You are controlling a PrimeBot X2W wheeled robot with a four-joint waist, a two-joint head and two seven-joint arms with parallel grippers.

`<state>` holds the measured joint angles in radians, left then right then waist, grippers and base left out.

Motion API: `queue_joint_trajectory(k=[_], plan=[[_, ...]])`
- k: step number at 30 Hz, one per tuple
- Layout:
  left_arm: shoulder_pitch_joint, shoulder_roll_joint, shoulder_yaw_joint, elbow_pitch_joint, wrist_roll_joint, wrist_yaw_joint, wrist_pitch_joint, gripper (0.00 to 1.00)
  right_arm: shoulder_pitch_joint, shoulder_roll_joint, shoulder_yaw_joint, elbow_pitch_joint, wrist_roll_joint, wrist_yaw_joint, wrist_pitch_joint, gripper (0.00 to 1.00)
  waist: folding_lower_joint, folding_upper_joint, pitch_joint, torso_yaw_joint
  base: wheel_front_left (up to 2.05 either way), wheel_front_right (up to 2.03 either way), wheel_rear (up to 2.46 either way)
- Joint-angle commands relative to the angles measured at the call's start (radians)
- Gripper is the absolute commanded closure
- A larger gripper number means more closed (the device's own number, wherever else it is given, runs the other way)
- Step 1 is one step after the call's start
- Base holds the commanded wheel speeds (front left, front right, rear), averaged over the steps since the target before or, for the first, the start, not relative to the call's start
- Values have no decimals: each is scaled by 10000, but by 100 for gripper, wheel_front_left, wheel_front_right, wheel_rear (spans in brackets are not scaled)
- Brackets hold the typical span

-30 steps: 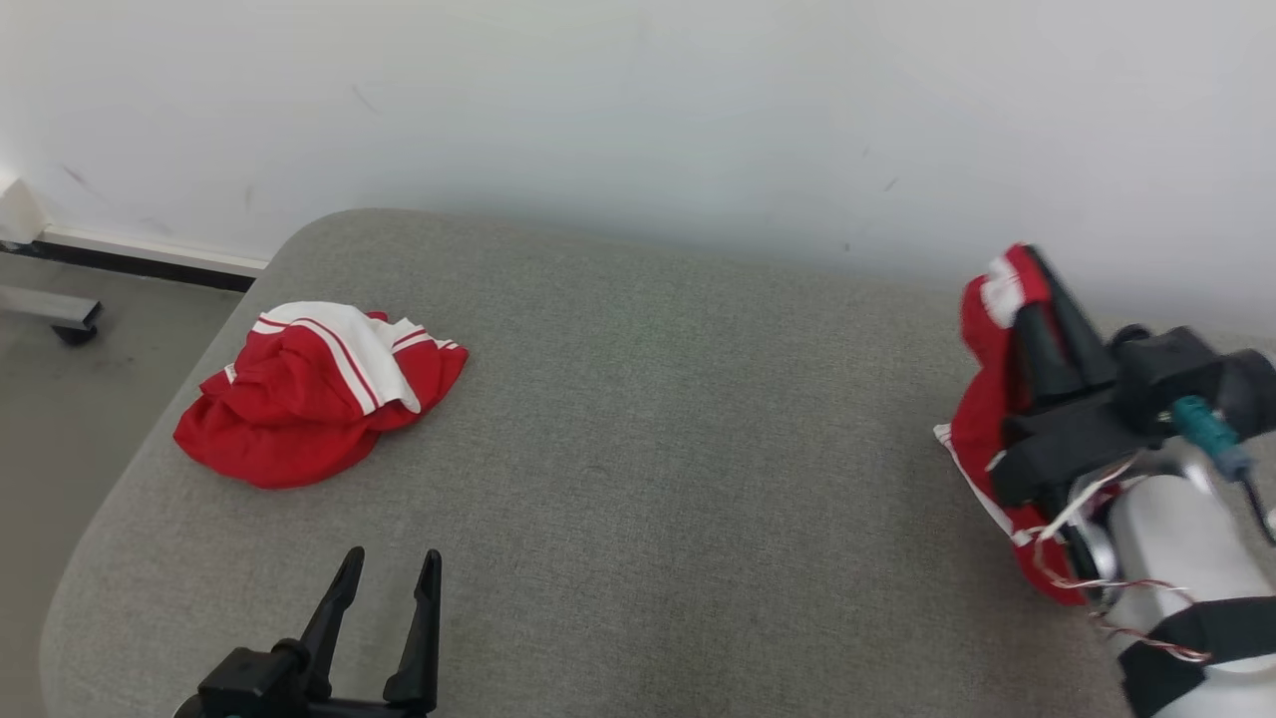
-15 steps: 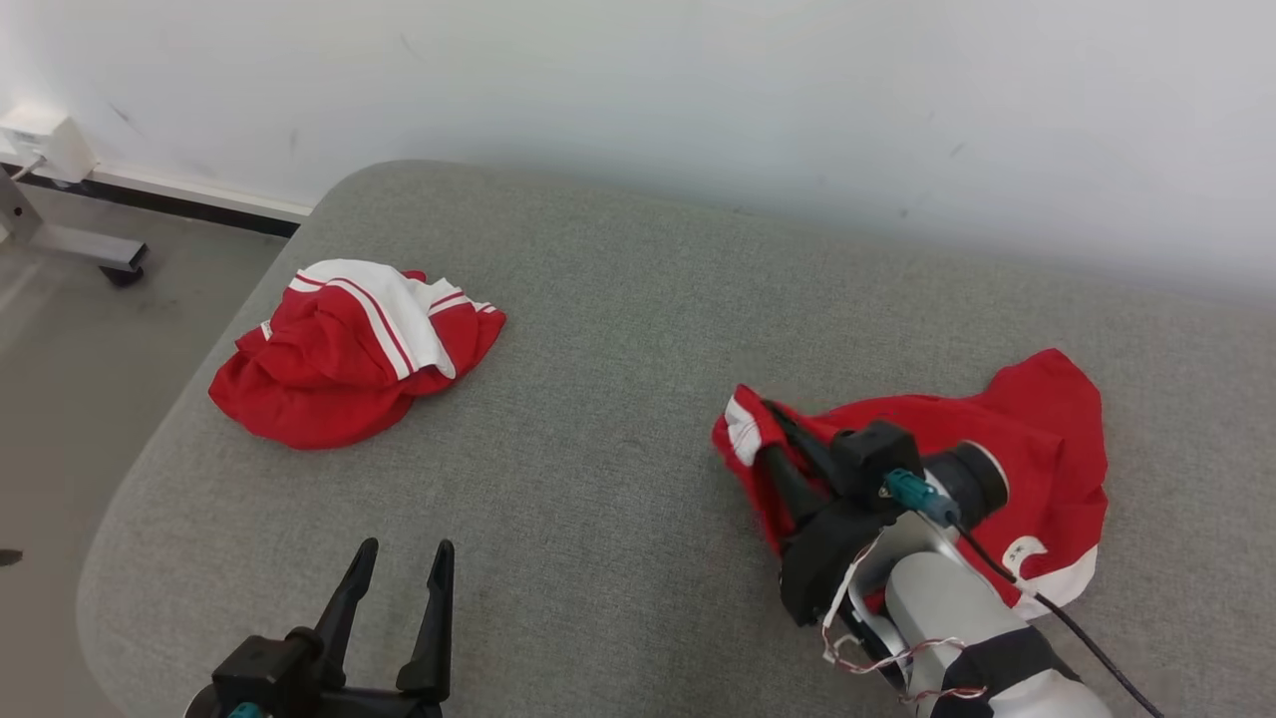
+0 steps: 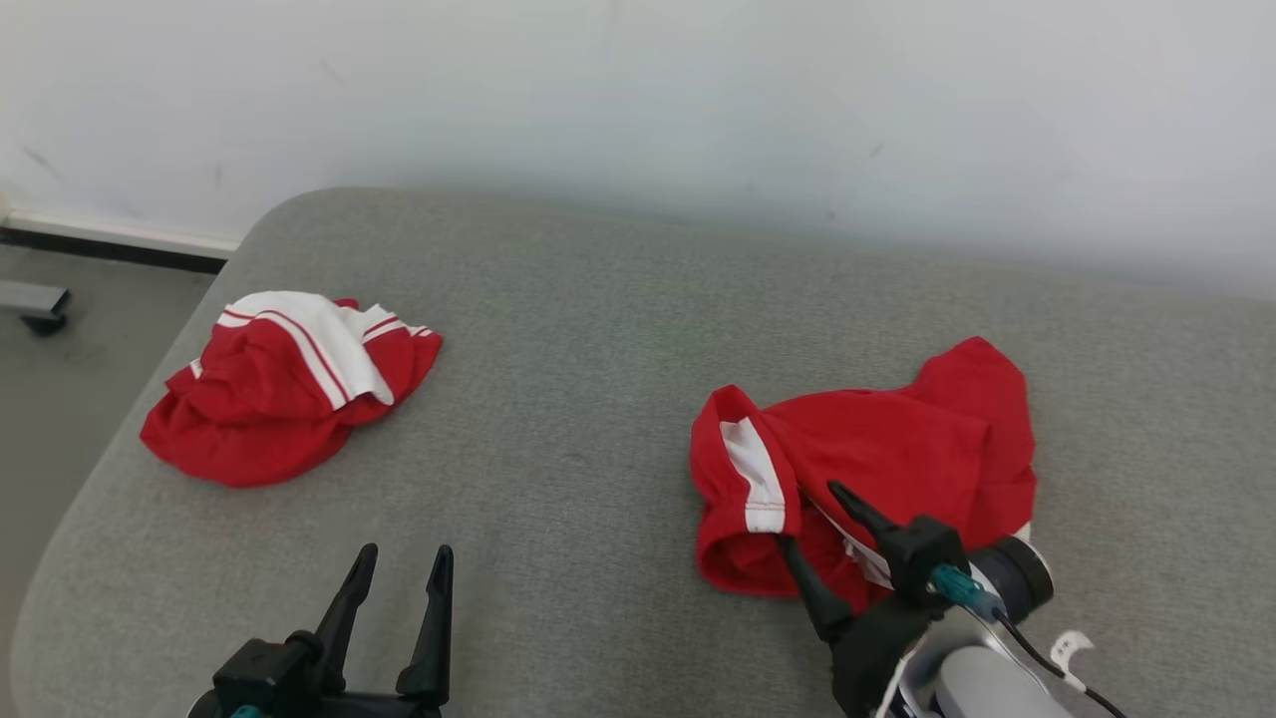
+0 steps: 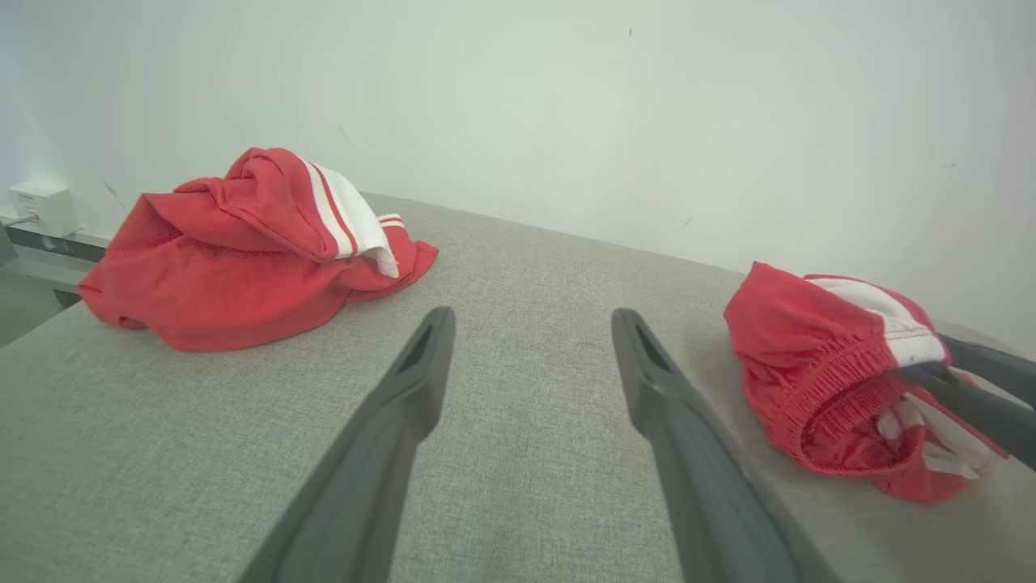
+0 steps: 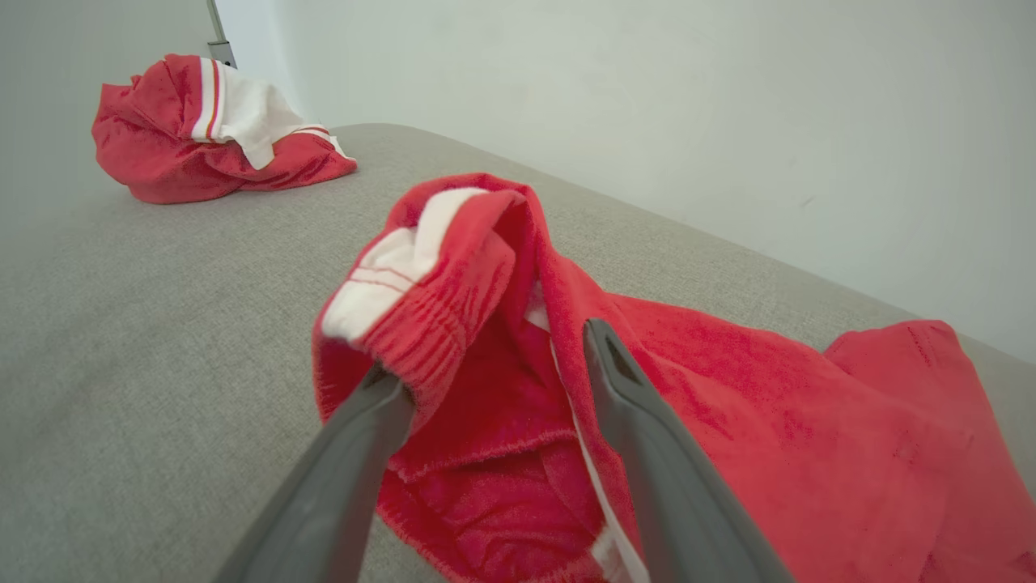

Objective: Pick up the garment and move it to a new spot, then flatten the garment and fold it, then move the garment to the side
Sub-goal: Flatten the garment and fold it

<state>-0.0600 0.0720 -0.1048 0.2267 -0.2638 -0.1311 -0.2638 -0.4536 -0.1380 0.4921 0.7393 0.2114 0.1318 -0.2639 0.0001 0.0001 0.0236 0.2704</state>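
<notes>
The garment (image 3: pixel 887 449) is a pair of red shorts with white side stripes, lying crumpled on the grey cushion (image 3: pixel 598 339) right of centre. My right gripper (image 3: pixel 809 517) sits at its near edge, open, with the elastic waistband (image 5: pixel 421 308) draped over one fingertip and loose cloth between the fingers. In the left wrist view the same garment (image 4: pixel 817 364) lies at the right. My left gripper (image 3: pixel 407 550) hovers open and empty near the cushion's front left, its fingers (image 4: pixel 421 364) pointing at bare fabric.
A second red and white garment (image 3: pixel 279 389) lies bunched at the cushion's left end, also in the wrist views (image 4: pixel 243 243) (image 5: pixel 210 129). A pale wall (image 3: pixel 638 100) runs behind. Floor and a metal foot (image 3: pixel 35 304) lie beyond the rounded left edge.
My right arm carried the garment from the far right down onto the cushion, and its jaws opened and let it go. The head camera shifted; the left gripper stayed put.
</notes>
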Motion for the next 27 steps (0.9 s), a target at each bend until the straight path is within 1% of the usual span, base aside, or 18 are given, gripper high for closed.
queue_joint_trajectory(k=[1, 6, 14, 16, 21, 23, 24, 27], plan=[[42, -11, 7, -8, 63, 16, -12, 0, 230, -126, 10, -118, -60, -22, -4, 0, -1, -1, -169, -315, 0, 0, 0], [27, -29, 23, -41, 49, 16, -10, 0, 930, -508, -107, -554, -118, -22, -6, 0, -1, -1, -234, -583, 0, 0, 0], [237, -54, 100, -68, 96, 15, -12, 0, 2014, -723, -900, -1480, -153, -22, -6, 0, -1, -1, -418, -854, 0, 0, 0], [334, -56, 170, -89, 110, 16, -12, 0, 2300, -746, -1262, -1879, -181, -22, -7, 0, -1, -1, -478, -967, 0, 0, 0], [548, -63, 271, -214, 175, 16, -10, 0, 3137, -625, -2620, -3214, -337, -22, -7, 0, -1, -1, -603, -1325, 0, 0, 0], [617, -40, 320, -279, 246, 16, -10, 0, 3514, -513, -3111, -3762, -454, -22, -7, 0, -1, -1, -646, -1485, 0, 0, 0], [666, 0, 372, -324, 293, 16, -10, 0, 3853, -400, -3555, -4261, -586, -22, -7, 0, -1, -1, -683, -1630, 0, 0, 0], [711, 47, 485, -362, 384, 16, -12, 0, 4372, -204, -4110, -4905, -740, -22, -5, 0, -1, -1, -737, -1811, 0, 0, 0]])
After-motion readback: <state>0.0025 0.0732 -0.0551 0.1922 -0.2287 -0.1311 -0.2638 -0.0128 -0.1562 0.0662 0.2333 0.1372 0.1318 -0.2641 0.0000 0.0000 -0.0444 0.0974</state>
